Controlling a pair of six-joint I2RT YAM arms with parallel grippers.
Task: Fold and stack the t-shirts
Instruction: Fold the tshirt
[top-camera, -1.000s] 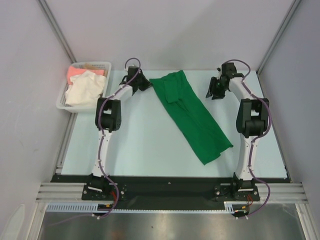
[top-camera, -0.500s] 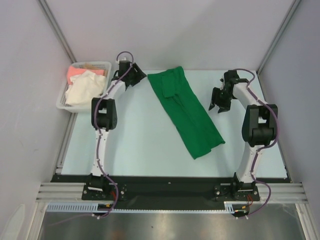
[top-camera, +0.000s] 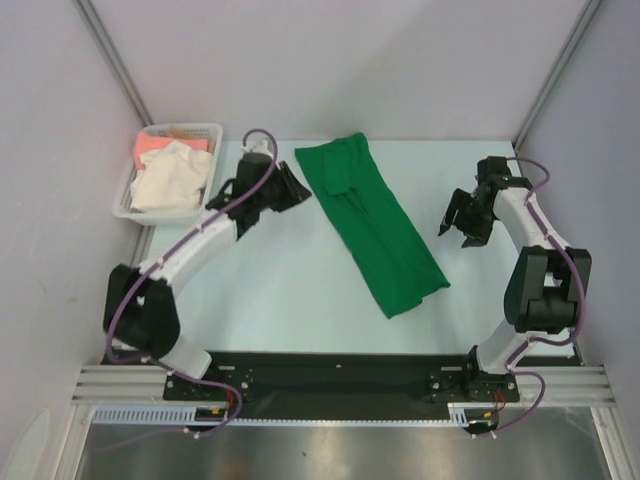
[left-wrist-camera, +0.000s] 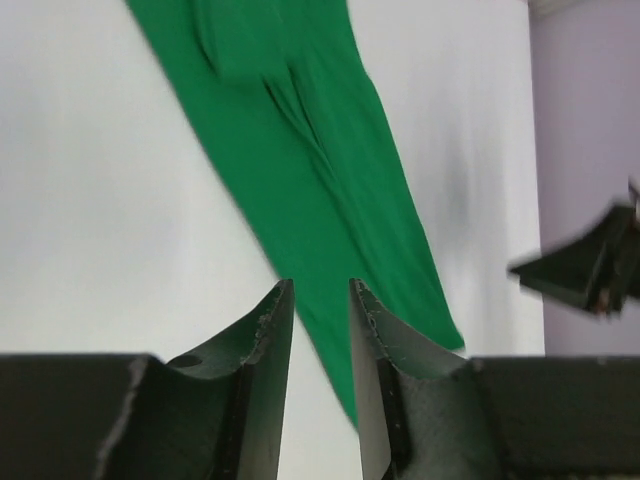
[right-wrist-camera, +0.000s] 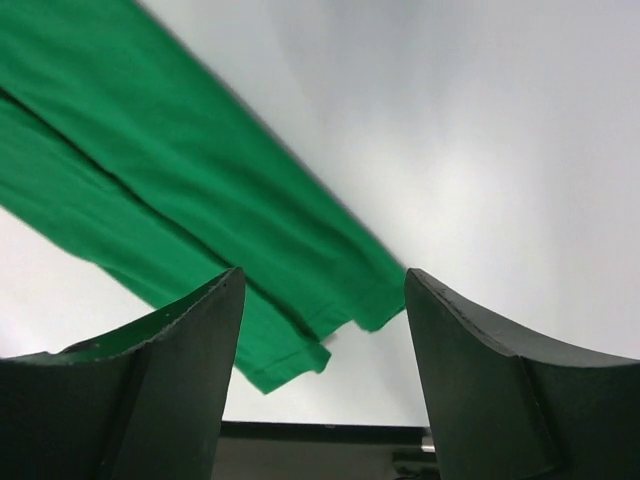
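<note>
The green t-shirt (top-camera: 370, 225) lies flat on the table as a long narrow strip, running from the far middle toward the near right. It also shows in the left wrist view (left-wrist-camera: 300, 150) and the right wrist view (right-wrist-camera: 150, 180). My left gripper (top-camera: 298, 190) hovers just left of the strip's far end, jaws a little apart and empty (left-wrist-camera: 320, 285). My right gripper (top-camera: 457, 224) is to the right of the strip, wide open and empty (right-wrist-camera: 325, 275). A cream-white t-shirt (top-camera: 165, 180) and a salmon-pink one (top-camera: 155, 143) lie crumpled in the basket.
The white lattice basket (top-camera: 122, 200) stands at the far left edge of the table. Grey walls close in the left, back and right. A black bar (top-camera: 340, 365) runs along the near edge by the arm bases.
The green shirt slid slightly left and its near end drew in, then lay still. My left arm swung out high, its gripper moving nearer. My right gripper moved right and nearer.
</note>
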